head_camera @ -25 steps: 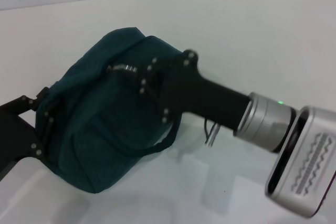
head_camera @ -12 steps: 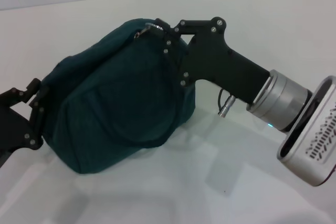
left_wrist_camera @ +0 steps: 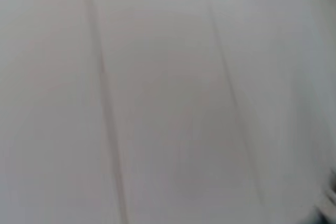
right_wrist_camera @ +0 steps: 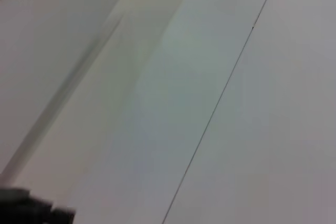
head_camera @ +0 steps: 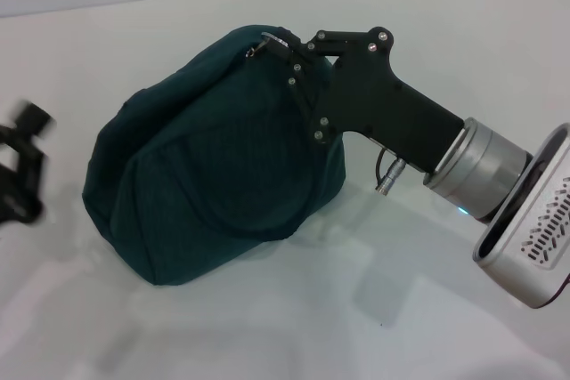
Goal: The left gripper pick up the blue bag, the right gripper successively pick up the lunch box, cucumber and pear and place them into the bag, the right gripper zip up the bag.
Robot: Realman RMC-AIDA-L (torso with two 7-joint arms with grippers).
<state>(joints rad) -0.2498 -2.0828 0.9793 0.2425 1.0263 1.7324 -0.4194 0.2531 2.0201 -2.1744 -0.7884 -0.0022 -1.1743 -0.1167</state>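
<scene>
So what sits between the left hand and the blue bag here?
Nothing. In the head view the left hand is off at the picture's left edge, apart from the blue bag; only a bare strip of white table lies between them.

Your dark teal-blue bag (head_camera: 209,184) in plain fabric, your black right pincer (head_camera: 283,49) on a silver-grey wrist, your black left pincer (head_camera: 20,166), your white table (head_camera: 356,327).

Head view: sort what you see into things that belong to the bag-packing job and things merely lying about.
Part of the job:
- blue bag
- right gripper, at the zipper pull on the bag's top
- left gripper, apart from the bag

Lying about:
- nothing but the white table
</scene>
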